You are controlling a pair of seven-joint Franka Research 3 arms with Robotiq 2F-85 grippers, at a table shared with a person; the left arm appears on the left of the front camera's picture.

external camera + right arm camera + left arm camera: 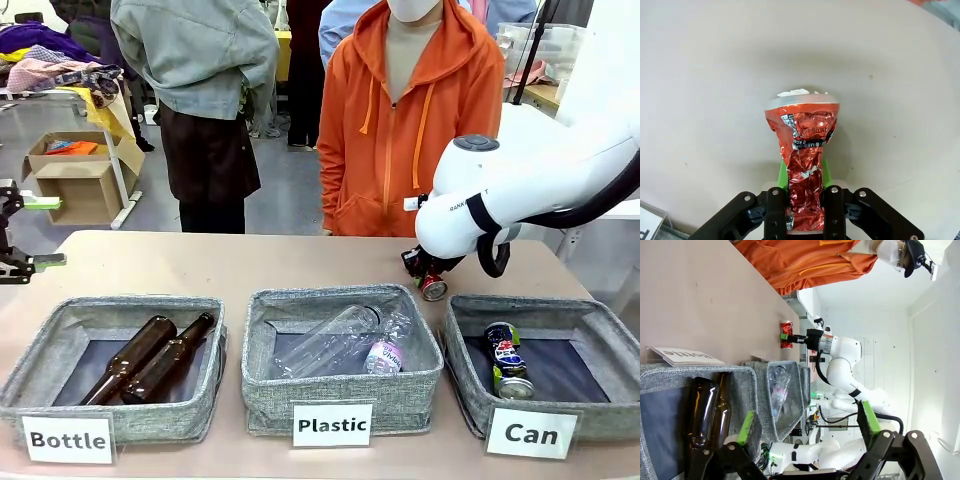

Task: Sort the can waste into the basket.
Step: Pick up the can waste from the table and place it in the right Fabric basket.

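Right claw (802,200): pinching the crushed red can (804,150) between its green pads; the can runs from the claw toward 12 o'clock in the right wrist view, silver end farthest from the claw.
Red can, place: held over bare bench (200,262), just at 11 o'clock of the "Can" basket (470,375) in the front view, outside its rim.
Right arm: white, coming in from 3 o'clock in the front view, wrist bent down toward the bench.
Pepsi can (507,358): lying inside the "Can" basket on the dark lining.
Left claw (807,432): spread, nothing between its fingers; in the front view it sits at 9 o'clock by the bench edge.
Other baskets: "Plastic" basket (345,385) with clear bottles; "Bottle" basket (60,385) with two brown bottles.
Person (410,120): orange hoodie, standing at 12 o'clock behind the bench.
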